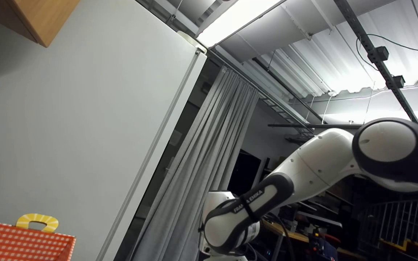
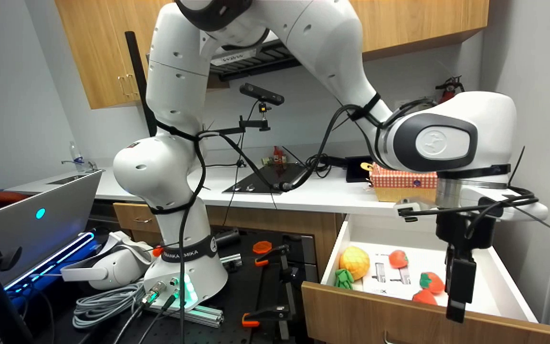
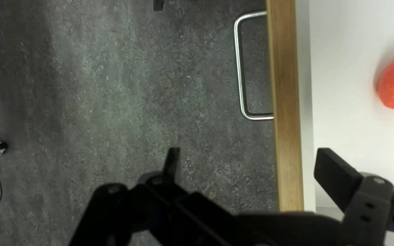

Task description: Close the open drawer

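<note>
The drawer stands pulled out under the white counter, with its wooden front (image 2: 375, 315) at the lower right of an exterior view. In the wrist view its wooden front edge (image 3: 286, 85) runs top to bottom, with a metal handle (image 3: 239, 68) on the outer side. My gripper (image 2: 460, 291) points down at the drawer front. In the wrist view the gripper (image 3: 248, 155) is open and empty. One finger is over the floor outside and the other over the drawer's inside, with the front edge between them. I cannot tell whether either finger touches it.
In the drawer lie a toy pineapple (image 2: 354, 262), several toy strawberries (image 2: 431, 283) and a printed sheet (image 2: 380, 274). A checked basket (image 2: 401, 179) stands on the counter (image 2: 303, 200) above. A wall (image 2: 528, 143) is close on the right. Clamps (image 2: 268, 313) lie beside the robot base.
</note>
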Available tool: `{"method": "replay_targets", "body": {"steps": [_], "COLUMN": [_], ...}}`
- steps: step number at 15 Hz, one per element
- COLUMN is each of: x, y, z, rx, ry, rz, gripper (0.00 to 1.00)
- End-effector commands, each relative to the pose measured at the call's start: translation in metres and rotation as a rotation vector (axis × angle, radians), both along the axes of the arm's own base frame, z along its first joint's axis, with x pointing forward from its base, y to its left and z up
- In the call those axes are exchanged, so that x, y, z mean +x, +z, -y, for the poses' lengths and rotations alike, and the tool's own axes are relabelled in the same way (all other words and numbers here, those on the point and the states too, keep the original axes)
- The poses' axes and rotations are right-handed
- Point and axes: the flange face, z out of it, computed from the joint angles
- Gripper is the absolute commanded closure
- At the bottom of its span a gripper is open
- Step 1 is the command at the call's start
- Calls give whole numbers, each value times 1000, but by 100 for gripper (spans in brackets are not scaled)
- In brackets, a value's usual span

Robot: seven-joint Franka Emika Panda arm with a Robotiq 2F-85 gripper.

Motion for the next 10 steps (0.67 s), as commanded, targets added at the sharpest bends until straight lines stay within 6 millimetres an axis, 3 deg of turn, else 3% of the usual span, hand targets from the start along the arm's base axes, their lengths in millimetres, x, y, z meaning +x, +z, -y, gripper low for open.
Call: {"method": "replay_targets", "body": {"steps": [1,5,10], "x": [29,46,53], "y": [-10,-9,-17], "z": [14,30,54], "rx": [-42,-66,-107], "ry": [-8,-22,-43], "rz": [2,23,22], "gripper": [0,0,0]}}
